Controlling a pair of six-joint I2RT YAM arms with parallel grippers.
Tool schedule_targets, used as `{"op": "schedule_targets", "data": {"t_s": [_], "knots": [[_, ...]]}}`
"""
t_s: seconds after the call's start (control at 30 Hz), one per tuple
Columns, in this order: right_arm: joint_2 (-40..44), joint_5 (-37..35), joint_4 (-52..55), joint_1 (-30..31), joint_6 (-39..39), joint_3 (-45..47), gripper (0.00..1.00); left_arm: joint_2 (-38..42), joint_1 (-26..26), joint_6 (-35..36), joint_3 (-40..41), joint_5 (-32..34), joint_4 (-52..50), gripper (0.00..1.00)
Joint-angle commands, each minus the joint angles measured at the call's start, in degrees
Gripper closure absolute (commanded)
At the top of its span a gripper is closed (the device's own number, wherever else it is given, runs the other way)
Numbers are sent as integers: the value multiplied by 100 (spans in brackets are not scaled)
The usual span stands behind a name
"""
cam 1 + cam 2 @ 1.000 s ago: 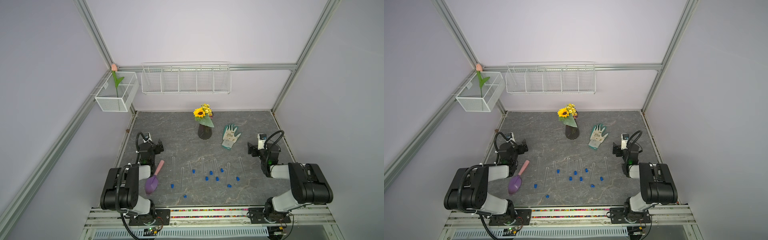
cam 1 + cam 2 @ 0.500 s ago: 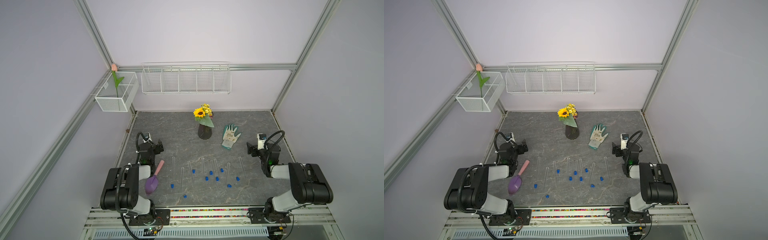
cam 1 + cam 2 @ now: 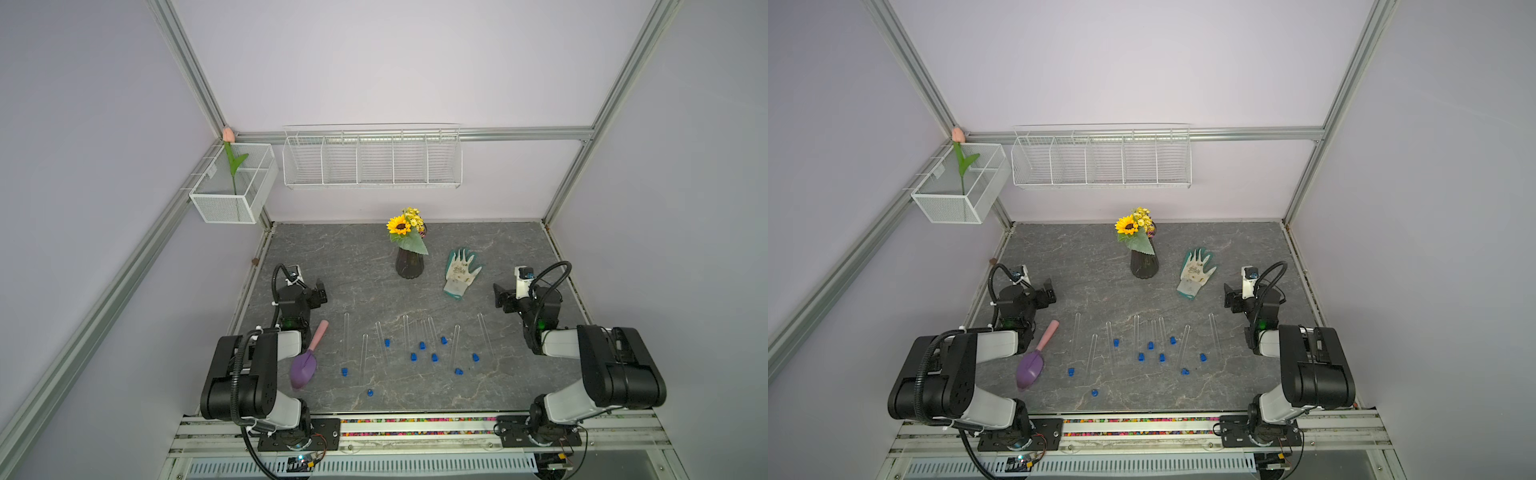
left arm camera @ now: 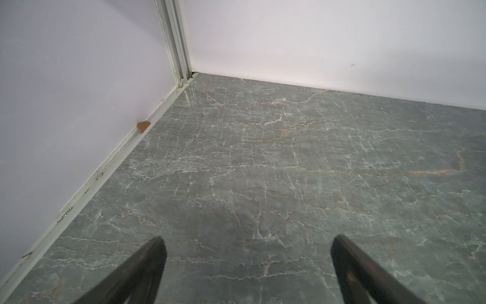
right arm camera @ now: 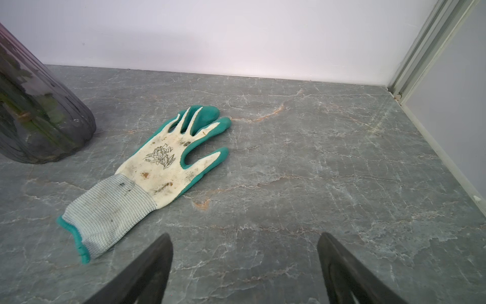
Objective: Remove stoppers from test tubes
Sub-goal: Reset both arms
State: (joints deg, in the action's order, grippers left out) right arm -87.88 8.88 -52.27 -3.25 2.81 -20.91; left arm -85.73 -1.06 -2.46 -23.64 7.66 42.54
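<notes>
Nothing's budged vs a sec ago afaict, both arms are parked in the same spots. Left pincer (image 4: 248,238) sits out at 9 o'clock on the tabletop (image 3: 353,257), spread wide w/ only bare stone in the gap. Right pincer (image 5: 244,235) is over at 3 o'clock, also wide w/ nothing in it, aimed toward the glove (image 5: 157,163) but well apart from it.

Test tubes (image 3: 346,336) lie flat in a loose row around 6 o'clock, between the two arms. They all run roughly 12-to-6, prob so either arm can come at one end-on. Stoppers (image 3: 413,356) are scattered among them, mostly near the 6 o'clock ends. Most lie clear of any tube, so imo the job's not started yet. A couple sit right at a tube's mouth, too small to tell if they're plugged in.

Scoop (image 3: 303,368) lies at 7-8 o'clock beside the left arm and the vase (image 3: 409,264) is at 12, neither in the way. Arms off to the sides looks like a rest pose tbh.
</notes>
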Motion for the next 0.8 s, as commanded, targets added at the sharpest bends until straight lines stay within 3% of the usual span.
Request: {"op": "schedule_targets", "data": {"t_s": [0.0, 0.57, 0.77], "knots": [[-38, 74, -182, -10, 28, 51, 11, -75, -17, 96, -133, 28, 53, 1], [6, 108, -217, -13, 11, 70, 11, -70, -17, 89, -137, 19, 52, 1], [281, -2, 374, 92, 153, -75, 11, -75, -17, 92, -137, 28, 51, 1]]}}
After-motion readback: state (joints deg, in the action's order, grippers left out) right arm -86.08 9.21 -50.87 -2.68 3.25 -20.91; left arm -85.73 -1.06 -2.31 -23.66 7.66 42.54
